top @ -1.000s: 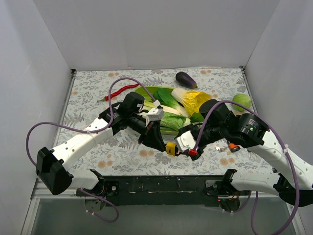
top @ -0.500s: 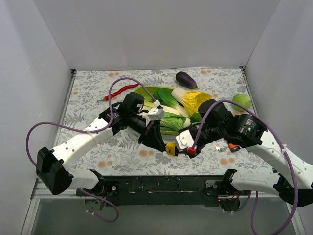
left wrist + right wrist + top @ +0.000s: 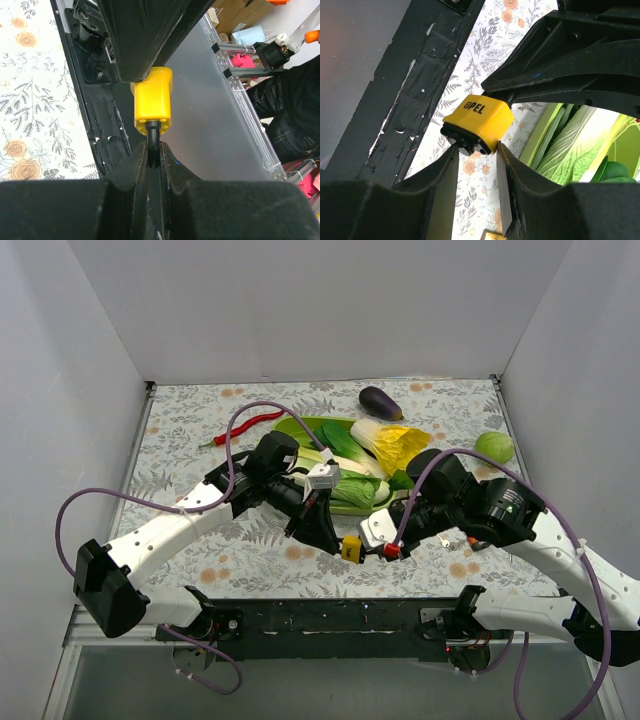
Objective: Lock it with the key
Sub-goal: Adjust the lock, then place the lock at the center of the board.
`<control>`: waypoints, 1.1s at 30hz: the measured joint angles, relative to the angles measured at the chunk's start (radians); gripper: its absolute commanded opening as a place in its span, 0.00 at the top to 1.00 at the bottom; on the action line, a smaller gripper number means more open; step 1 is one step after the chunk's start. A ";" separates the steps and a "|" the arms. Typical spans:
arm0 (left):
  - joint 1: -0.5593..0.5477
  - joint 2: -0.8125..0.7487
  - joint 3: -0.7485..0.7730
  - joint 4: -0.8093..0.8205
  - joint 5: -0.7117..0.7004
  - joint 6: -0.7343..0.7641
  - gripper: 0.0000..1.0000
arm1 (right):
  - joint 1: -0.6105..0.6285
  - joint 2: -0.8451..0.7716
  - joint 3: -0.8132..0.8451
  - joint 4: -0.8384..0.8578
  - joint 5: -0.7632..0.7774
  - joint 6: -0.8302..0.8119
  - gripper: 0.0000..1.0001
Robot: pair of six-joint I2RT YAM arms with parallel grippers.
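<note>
A yellow padlock [image 3: 351, 546] with a black base hangs in the air above the table's front edge. My left gripper [image 3: 338, 538] is shut on its black shackle [image 3: 153, 145], and the yellow body [image 3: 153, 100] juts out past the fingertips. My right gripper [image 3: 476, 149] comes at the padlock [image 3: 479, 122] from the other end, its two fingertips touching the sides of the black base. A small silvery key [image 3: 445, 539] lies on the cloth under the right arm, beside an orange-tipped piece [image 3: 470, 542].
A green tray [image 3: 300, 426] of leafy vegetables sits mid-table behind the grippers. An aubergine [image 3: 380, 401], a red chilli [image 3: 247, 424] and a green round vegetable [image 3: 495, 446] lie around it. White walls close in three sides. The black base rail [image 3: 330, 615] runs along the front.
The right gripper's fingers have narrowed onto the padlock's base. The left arm has shifted the padlock slightly right and towards the front edge.
</note>
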 measured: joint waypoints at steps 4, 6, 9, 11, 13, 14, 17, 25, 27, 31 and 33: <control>-0.010 0.000 0.000 0.002 -0.012 -0.018 1.00 | 0.000 -0.010 -0.022 0.013 0.000 0.004 0.68; -0.011 0.000 -0.001 0.003 -0.015 -0.032 1.00 | 0.000 -0.013 -0.028 0.021 0.003 0.010 0.62; -0.010 0.000 -0.007 0.015 -0.022 -0.072 1.00 | 0.000 -0.012 -0.029 0.021 0.018 0.037 0.36; -0.004 0.000 -0.016 0.035 -0.021 -0.103 1.00 | 0.000 -0.012 -0.029 0.033 0.053 0.068 0.28; 0.009 -0.001 -0.033 0.051 -0.016 -0.142 1.00 | 0.000 -0.008 -0.029 0.046 0.097 0.105 0.25; 0.019 -0.001 -0.041 0.058 -0.014 -0.163 1.00 | 0.000 -0.008 -0.031 0.051 0.114 0.114 0.25; 0.045 -0.001 -0.050 0.058 -0.021 -0.206 1.00 | 0.000 -0.033 -0.053 0.053 0.178 0.160 0.24; 0.051 0.055 -0.025 0.056 -0.115 -0.388 1.00 | 0.000 -0.013 0.011 0.023 0.248 0.266 0.23; 0.051 0.093 -0.010 0.061 -0.158 -0.440 1.00 | 0.000 0.033 0.043 0.025 0.264 0.282 0.23; 0.053 0.125 -0.006 0.072 -0.232 -0.557 1.00 | 0.000 0.111 0.070 0.024 0.284 0.295 0.23; 0.053 0.126 -0.006 0.086 -0.247 -0.608 1.00 | 0.002 0.128 0.070 0.021 0.288 0.299 0.23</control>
